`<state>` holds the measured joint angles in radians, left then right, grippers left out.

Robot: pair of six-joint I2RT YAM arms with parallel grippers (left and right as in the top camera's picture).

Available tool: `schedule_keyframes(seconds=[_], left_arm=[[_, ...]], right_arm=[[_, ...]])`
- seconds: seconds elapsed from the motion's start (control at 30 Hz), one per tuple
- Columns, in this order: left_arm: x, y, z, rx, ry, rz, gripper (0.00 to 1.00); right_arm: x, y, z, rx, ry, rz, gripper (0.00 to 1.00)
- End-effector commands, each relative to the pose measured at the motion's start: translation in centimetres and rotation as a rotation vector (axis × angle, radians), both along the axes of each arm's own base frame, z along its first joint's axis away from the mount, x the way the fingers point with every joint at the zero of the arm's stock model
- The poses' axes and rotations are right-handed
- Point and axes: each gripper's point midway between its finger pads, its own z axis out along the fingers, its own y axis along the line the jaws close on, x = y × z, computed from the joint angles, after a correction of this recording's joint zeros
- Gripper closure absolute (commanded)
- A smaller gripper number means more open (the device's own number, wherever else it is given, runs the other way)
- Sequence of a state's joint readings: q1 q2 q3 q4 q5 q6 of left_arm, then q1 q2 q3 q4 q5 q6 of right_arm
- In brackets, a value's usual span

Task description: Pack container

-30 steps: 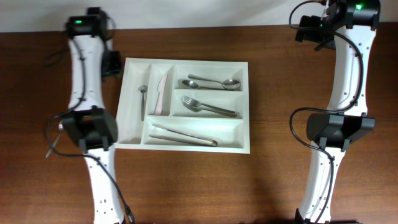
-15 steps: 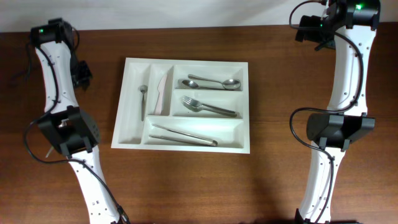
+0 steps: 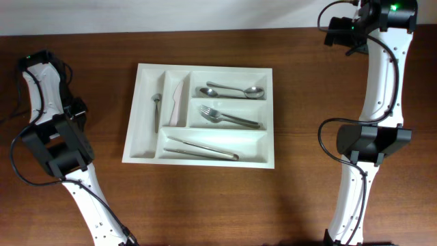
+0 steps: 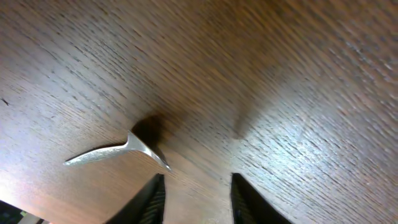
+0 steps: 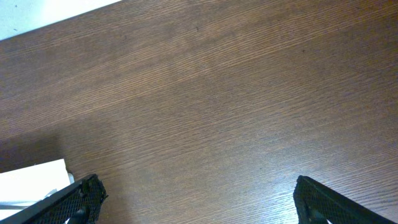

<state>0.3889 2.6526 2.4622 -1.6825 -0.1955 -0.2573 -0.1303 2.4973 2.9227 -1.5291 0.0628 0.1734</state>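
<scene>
The container, a white cutlery tray (image 3: 205, 67), sits mid-table. It holds a small spoon (image 3: 157, 108), a white knife (image 3: 179, 101), two spoons (image 3: 232, 91), a fork (image 3: 229, 117) and tongs (image 3: 202, 149). My left gripper (image 3: 76, 109) is well left of the tray. In the left wrist view it (image 4: 196, 193) is open and empty, low over bare wood, with a bent metal utensil (image 4: 118, 151) lying just ahead of the left finger. My right gripper (image 3: 339, 31) is at the far right back, open wide and empty (image 5: 199, 199). A tray corner (image 5: 31, 177) shows at its left.
The brown wooden table (image 3: 205, 205) ends at a white wall strip (image 3: 205, 14) along the back. The right arm's elbow (image 3: 372, 140) hangs right of the tray. The left arm's elbow (image 3: 58, 147) is at the left edge.
My left arm has swung left, taking its gripper from the tray's back left corner out to the table's far left side. The right arm and the tray's contents have not moved.
</scene>
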Motion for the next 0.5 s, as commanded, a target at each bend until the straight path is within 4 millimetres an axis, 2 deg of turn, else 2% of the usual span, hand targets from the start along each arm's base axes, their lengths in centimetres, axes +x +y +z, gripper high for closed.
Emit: schedule_keyframes(seconds=[0.0, 0.03, 0.23, 0.37, 0.47], left_arm=[[0.5, 0.2, 1.6, 0.014, -0.034, -0.062, 0.53], [0.6, 0.4, 1.8, 0.023, -0.037, -0.079, 0.46], [0.3, 2.2, 2.3, 0.111, -0.015, -0.101, 0.48], [-0.1, 2.5, 1.6, 0.107, -0.007, -0.090, 0.66], [-0.6, 2.5, 0.8, 0.098, 0.011, -0.086, 0.68]], right_arm=[[-0.1, 0.2, 1.2, -0.005, -0.026, 0.000, 0.01], [-0.1, 0.2, 1.2, -0.005, -0.026, 0.000, 0.01], [-0.1, 0.2, 1.2, -0.005, -0.026, 0.000, 0.01], [-0.1, 0.2, 1.2, -0.005, -0.026, 0.000, 0.01], [-0.1, 0.2, 1.2, -0.005, -0.026, 0.000, 0.01]])
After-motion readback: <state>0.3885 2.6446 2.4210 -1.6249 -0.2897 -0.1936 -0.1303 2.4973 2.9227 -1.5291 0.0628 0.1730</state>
